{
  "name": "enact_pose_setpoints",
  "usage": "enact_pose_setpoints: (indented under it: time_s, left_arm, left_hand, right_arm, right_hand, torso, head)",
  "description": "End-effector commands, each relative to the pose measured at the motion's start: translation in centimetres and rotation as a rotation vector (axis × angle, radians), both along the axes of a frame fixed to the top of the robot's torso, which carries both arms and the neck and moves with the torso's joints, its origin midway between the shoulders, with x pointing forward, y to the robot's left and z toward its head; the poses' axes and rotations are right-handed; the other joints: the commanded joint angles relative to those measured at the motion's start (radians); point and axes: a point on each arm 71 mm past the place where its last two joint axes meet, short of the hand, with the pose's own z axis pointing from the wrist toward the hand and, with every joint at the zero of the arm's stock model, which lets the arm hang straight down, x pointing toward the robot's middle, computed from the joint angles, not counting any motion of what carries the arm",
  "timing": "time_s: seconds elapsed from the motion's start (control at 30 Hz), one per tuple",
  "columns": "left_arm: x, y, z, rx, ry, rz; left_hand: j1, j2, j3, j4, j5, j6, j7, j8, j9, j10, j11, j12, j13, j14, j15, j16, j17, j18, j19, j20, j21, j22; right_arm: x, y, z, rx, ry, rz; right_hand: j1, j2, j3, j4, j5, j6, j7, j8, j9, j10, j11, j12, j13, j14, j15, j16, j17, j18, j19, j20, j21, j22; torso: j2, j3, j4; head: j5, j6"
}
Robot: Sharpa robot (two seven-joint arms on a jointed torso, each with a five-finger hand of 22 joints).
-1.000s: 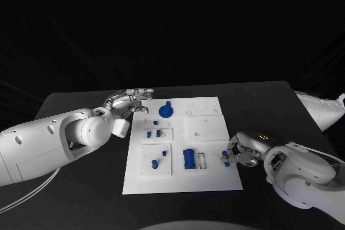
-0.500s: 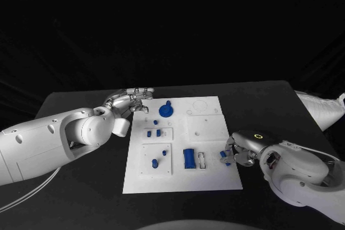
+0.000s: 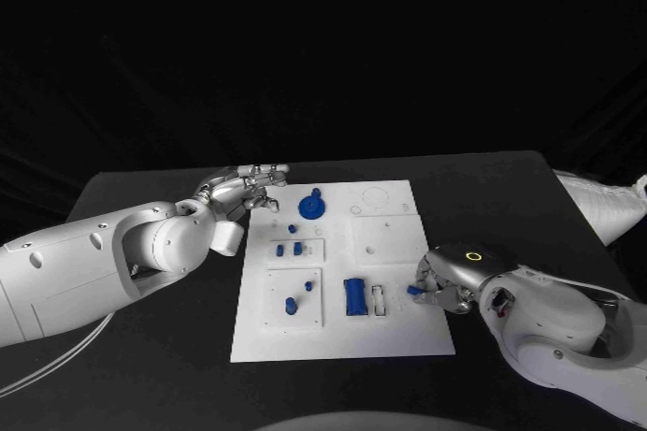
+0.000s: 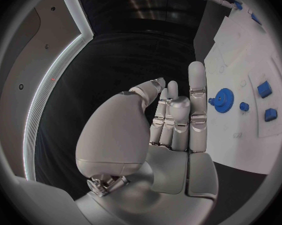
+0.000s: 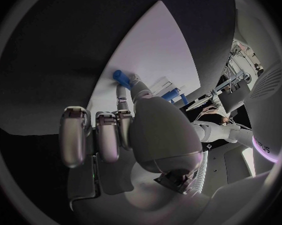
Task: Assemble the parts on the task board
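Pinching a small blue plastic peg [image 3: 414,290] in our right hand's [image 3: 445,283] fingers [image 5: 126,106], we hold it at the white task board's [image 3: 405,328] right edge, just beside the narrow slot [image 3: 379,300]. Next we judge it needs aligning and seating. Our left hand [image 3: 247,190] rests loosely curled and empty near the blue gear [image 3: 311,207].

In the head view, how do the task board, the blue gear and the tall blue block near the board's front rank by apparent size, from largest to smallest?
1. Task board, by far the largest.
2. Blue gear and blue block: they look about alike in area, the gear round and the block long and narrow, so I would not rank them.
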Motion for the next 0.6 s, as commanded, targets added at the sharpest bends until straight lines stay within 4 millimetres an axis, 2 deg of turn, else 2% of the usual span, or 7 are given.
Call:
enact_pose_setpoints:
  time_s: [0.03,0.1,0.2,0.27,0.37,0.43,0.6]
  left_arm:
    - [-0.07,-0.24,0.14,-0.01,-0.01,-0.017]
    - [-0.07,-0.24,0.14,-0.01,-0.01,-0.017]
    - [-0.08,-0.25,0.15,-0.01,-0.01,-0.018]
    - [-0.09,-0.24,0.15,-0.01,-0.01,-0.017]
    - [-0.09,-0.22,0.15,-0.009,-0.009,-0.016]
    - [-0.09,-0.21,0.15,-0.009,-0.009,-0.016]
    - [-0.11,-0.25,0.14,-0.009,-0.008,-0.018]
  left_hand:
    - [-0.006,0.003,0.003,-0.004,-0.001,-0.006,-0.002,0.006,0.0,-0.009,0.0,0.005,-0.001,-0.006,0.0,-0.004,-0.001,0.018,-0.009,0.001,0.003,0.001]
    - [-0.006,0.003,0.003,-0.004,-0.001,-0.006,-0.002,0.006,0.0,-0.009,0.0,0.005,-0.001,-0.006,0.0,-0.004,-0.001,0.018,-0.009,0.001,0.003,0.001]
    - [-0.006,0.003,0.003,-0.004,-0.001,-0.006,-0.002,0.006,0.0,-0.009,0.0,0.005,-0.001,-0.006,0.0,-0.004,-0.001,0.018,-0.009,0.001,0.003,0.001]
    - [-0.005,0.004,0.004,-0.005,-0.001,-0.006,-0.002,0.007,0.0,-0.009,-0.001,0.006,-0.001,-0.006,0.0,-0.004,-0.001,0.018,-0.009,0.001,0.004,0.001]
    - [-0.003,0.005,0.006,-0.006,0.0,-0.006,-0.002,0.007,0.0,-0.009,-0.001,0.007,-0.002,-0.007,0.0,-0.004,-0.002,0.018,-0.009,0.001,0.004,0.001]
    - [-0.003,0.005,0.006,-0.006,0.0,-0.006,-0.002,0.007,0.0,-0.009,-0.001,0.007,-0.002,-0.007,0.0,-0.004,-0.002,0.018,-0.009,0.001,0.004,0.001]
    - [-0.001,0.007,0.008,-0.008,0.0,-0.007,-0.002,0.009,0.0,-0.01,-0.001,0.008,-0.002,-0.007,0.0,-0.005,-0.003,0.018,-0.01,0.001,0.004,0.002]
  right_arm:
    - [-0.28,-0.42,-1.23,-0.085,0.049,0.004]
    - [-0.3,-0.41,-1.25,-0.075,0.056,-0.001]
    - [-0.33,-0.43,-1.31,-0.042,0.078,-0.017]
    - [-0.35,-0.52,-1.36,-0.007,0.099,-0.038]
    - [-0.45,-0.67,-1.39,0.083,0.147,-0.092]
    - [-0.53,-0.65,-1.32,0.135,0.165,-0.12]
    - [-0.73,-0.6,-0.8,0.278,0.183,-0.197]
  right_hand:
    - [0.019,0.036,0.04,0.005,0.022,0.004,0.002,-0.009,-0.001,0.071,-0.01,0.003,0.19,0.092,-0.001,0.006,0.206,-0.012,0.027,-0.006,0.005,0.038]
    - [0.007,0.053,0.081,0.016,0.011,0.0,0.003,-0.016,-0.003,0.07,-0.009,0.002,0.19,0.092,0.0,0.006,0.206,-0.012,0.027,-0.005,0.005,0.038]
    - [-0.019,0.06,0.152,0.037,0.011,-0.001,0.006,-0.025,-0.005,0.071,-0.006,0.003,0.191,0.092,0.002,0.006,0.207,-0.012,0.028,-0.003,0.006,0.04]
    - [-0.045,0.041,0.224,0.048,0.023,0.003,0.009,-0.031,-0.006,0.071,-0.006,0.003,0.192,0.093,0.005,0.007,0.207,-0.012,0.028,-0.001,0.005,0.04]
    - [-0.12,-0.037,0.394,0.062,0.04,0.008,0.012,-0.052,-0.01,0.067,0.002,-0.009,0.186,0.092,0.01,0.006,0.207,-0.012,0.026,0.006,0.003,0.037]
    - [-0.134,-0.04,0.409,0.067,0.046,0.009,0.016,-0.053,-0.009,0.065,0.004,-0.013,0.184,0.092,0.01,0.004,0.204,-0.01,0.024,0.005,0.0,0.033]
    - [-0.164,-0.066,0.424,0.064,0.059,0.013,0.017,-0.055,-0.007,0.066,0.004,-0.012,0.185,0.092,0.011,0.004,0.204,-0.01,0.025,0.006,0.0,0.033]
  torso:
    - [0.0,0.0,0.0001]
    - [0.0,-0.0001,-0.0001]
    - [0.0,0.0,-0.0002]
    - [0.0,-0.0001,-0.0004]
    - [0.0,0.0,0.0]
    - [-0.001,-0.0001,0.0002]
    - [0.0,-0.0001,0.0005]
  head:
    - [0.0,-0.001]
    - [0.0,-0.001]
    - [0.001,-0.001]
    - [0.002,-0.002]
    - [0.003,-0.003]
    - [0.003,-0.002]
    - [0.004,-0.003]
